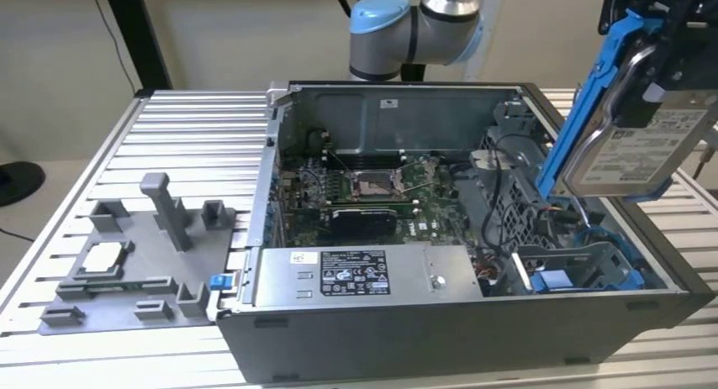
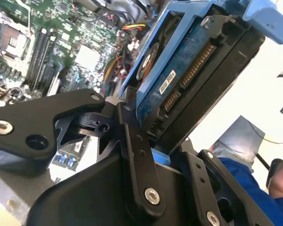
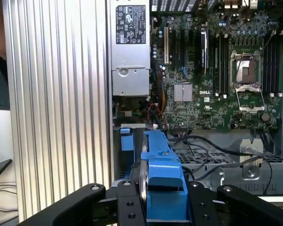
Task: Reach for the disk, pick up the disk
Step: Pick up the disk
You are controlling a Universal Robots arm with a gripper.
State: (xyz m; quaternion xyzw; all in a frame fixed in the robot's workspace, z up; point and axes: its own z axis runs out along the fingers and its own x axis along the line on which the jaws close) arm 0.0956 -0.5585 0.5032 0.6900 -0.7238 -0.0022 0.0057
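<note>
Pinched tight in the tool (image 3: 153, 207), the disk (image 1: 628, 128) is held up high above the open computer case (image 1: 449, 355), and should be kept gripped firmly so nothing slips.

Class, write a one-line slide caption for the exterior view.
Gripper holds the blue-bracketed disk upright above the open computer case.

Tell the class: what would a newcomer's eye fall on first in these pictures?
First, the disk in its bright blue bracket, held tilted in the gripper above the open computer case, at the exterior view's right. Next, the green motherboard inside the case, then the grey fixture tray on the slatted table at the exterior view's left.
</note>
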